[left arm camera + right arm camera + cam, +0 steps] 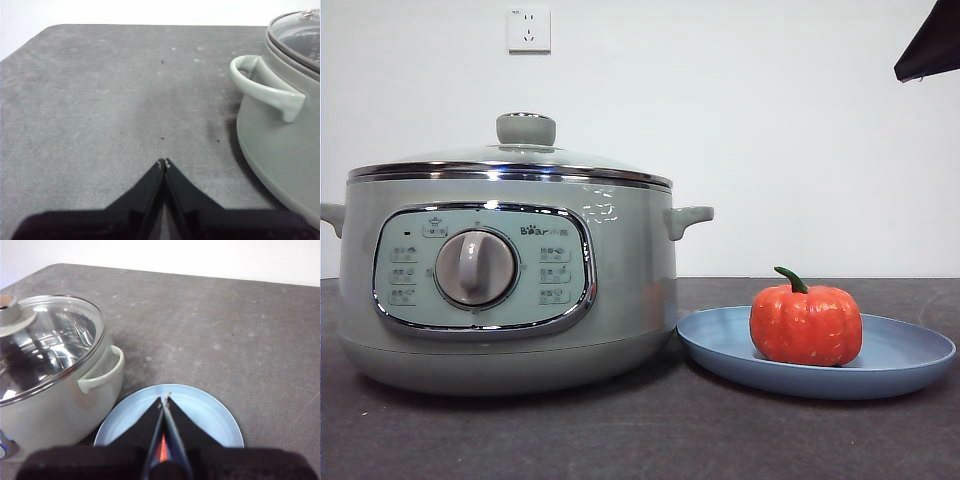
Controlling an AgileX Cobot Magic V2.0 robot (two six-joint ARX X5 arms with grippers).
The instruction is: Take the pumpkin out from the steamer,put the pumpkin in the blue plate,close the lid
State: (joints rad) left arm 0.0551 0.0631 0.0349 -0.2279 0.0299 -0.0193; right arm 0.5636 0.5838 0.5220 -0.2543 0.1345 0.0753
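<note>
Starting at the left: the left claw (164,162) sits pinched together with nothing in it, low over bare desk (100,100) just beside the steamer (510,290), near one of its side handles (267,90) — parked out of the way, I'd say. The steamer itself stands on the desk with the lid (515,160) seated flat on its chrome rim, knob (526,128) up, so it looks like the closing step is already done.

Moving right, the blue plate (910,360) lies just beside the pot, nearly touching its base. The pumpkin (806,324) sits upright roughly in the middle of the plate, green stem curling up — resting on its own, nothing gripping it.

The right claw (165,399) hangs above that plate, jaws pressed together and empty, with a sliver of orange showing under them. In the front view only a black tip (932,45) shows at the top right corner, so I'd guess that arm is clear of the work too. Looks like everything's done.
</note>
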